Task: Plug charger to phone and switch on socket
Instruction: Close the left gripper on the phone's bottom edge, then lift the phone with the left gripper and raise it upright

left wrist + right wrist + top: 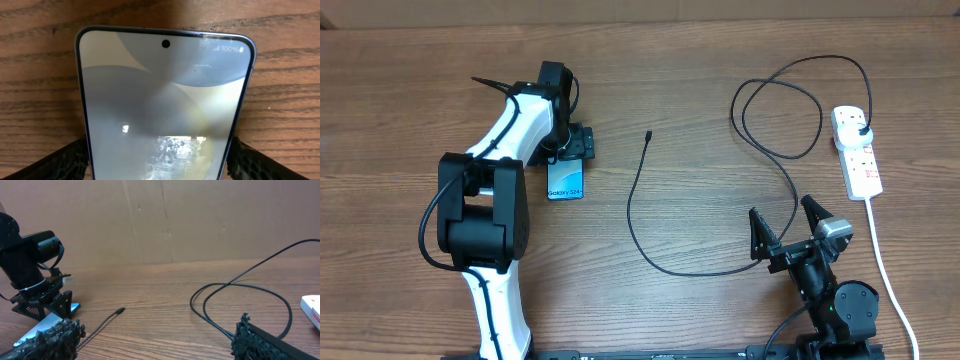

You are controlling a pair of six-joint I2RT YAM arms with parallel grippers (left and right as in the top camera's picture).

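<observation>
The phone point(566, 181) lies flat on the wooden table, its pale screen filling the left wrist view point(165, 100). My left gripper point(567, 160) straddles the phone's upper part, open, a black finger point(65, 162) close beside each long edge. The charger cable point(632, 215) snakes across the middle of the table. Its connector tip point(648, 135) lies free to the right of the phone, and its black plug point(861, 131) sits in the white socket point(857, 152) at the far right. My right gripper point(786, 228) hovers open and empty near the front edge, next to the cable loop.
The socket's white cord point(885, 270) runs down the right side to the table's front edge. Loops of cable point(780, 110) lie between the socket and the middle. A brown cardboard wall point(165, 220) stands behind the table. The left arm point(30, 265) looms over the phone.
</observation>
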